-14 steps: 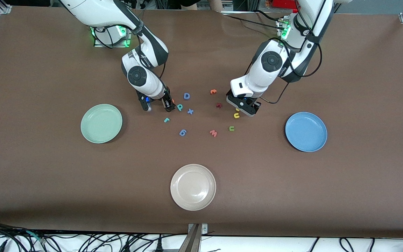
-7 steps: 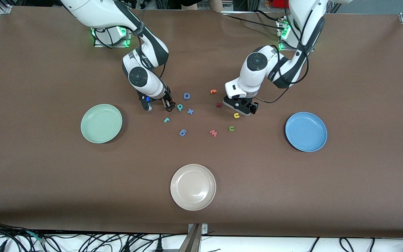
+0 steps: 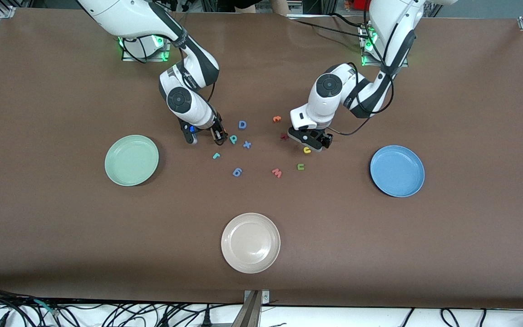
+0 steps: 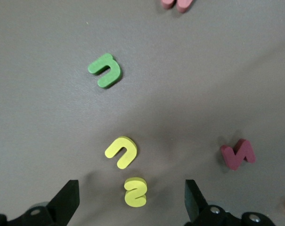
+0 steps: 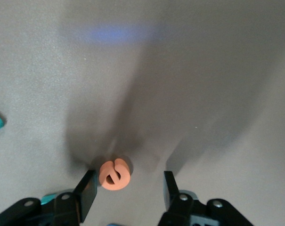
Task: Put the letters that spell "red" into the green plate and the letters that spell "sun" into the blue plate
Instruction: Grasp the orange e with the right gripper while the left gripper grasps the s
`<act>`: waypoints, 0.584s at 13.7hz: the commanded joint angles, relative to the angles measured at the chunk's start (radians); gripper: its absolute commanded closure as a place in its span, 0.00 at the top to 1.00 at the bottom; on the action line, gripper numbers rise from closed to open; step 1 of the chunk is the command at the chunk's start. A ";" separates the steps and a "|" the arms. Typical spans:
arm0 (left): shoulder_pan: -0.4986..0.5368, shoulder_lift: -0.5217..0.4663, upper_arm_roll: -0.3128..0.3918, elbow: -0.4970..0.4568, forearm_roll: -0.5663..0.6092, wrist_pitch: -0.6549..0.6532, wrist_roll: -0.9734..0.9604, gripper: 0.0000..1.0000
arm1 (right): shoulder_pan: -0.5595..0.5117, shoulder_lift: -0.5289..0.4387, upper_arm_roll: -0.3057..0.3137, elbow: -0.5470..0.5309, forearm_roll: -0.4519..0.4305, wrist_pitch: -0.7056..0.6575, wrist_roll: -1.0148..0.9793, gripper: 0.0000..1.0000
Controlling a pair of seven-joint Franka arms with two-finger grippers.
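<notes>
My right gripper (image 5: pixel 128 190) is down at the table, open, with the orange "e" (image 5: pixel 114 174) between its fingers and close against one finger (image 5: pixel 88 190). In the front view that gripper (image 3: pixel 204 136) stands beside the teal "d"/"p" (image 3: pixel 233 139), with the teal "r" (image 3: pixel 216 156) nearer the camera. My left gripper (image 4: pixel 131 202) is open wide around the yellow "s" (image 4: pixel 135 191). The yellow "u" (image 4: pixel 122 151) and green "n" (image 4: pixel 106 70) lie just past it. In the front view the left gripper (image 3: pixel 309 141) hides the "s". The green plate (image 3: pixel 131 160) and blue plate (image 3: pixel 397 170) hold nothing.
An off-white plate (image 3: pixel 250 243) sits nearest the front camera. Other loose letters lie between the grippers: a blue "D" (image 3: pixel 242 124), blue "x" (image 3: pixel 247 145), blue "6" (image 3: pixel 237 171), pinkish "w" (image 3: pixel 277 172), a maroon letter (image 3: pixel 283 136) and an orange letter (image 3: pixel 277 119).
The left arm has swung in and brought its gripper a little toward the right arm's end, over the yellow letters. The right gripper has stayed in place while its fingers narrowed around the "e".
</notes>
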 commanded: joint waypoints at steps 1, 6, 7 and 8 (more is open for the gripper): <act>-0.011 0.022 0.001 0.022 0.032 0.002 -0.031 0.98 | -0.006 0.002 0.009 -0.013 0.015 0.023 0.006 0.55; -0.012 0.036 0.001 0.022 0.032 0.004 -0.031 0.86 | -0.006 0.002 0.009 -0.013 0.015 0.021 0.005 0.14; -0.012 0.036 0.001 0.022 0.032 0.004 -0.032 0.76 | -0.006 0.000 0.009 -0.013 0.015 0.020 0.005 0.08; -0.011 0.036 0.001 0.022 0.030 0.004 -0.036 0.61 | -0.006 -0.005 0.008 -0.011 0.015 0.015 0.005 0.08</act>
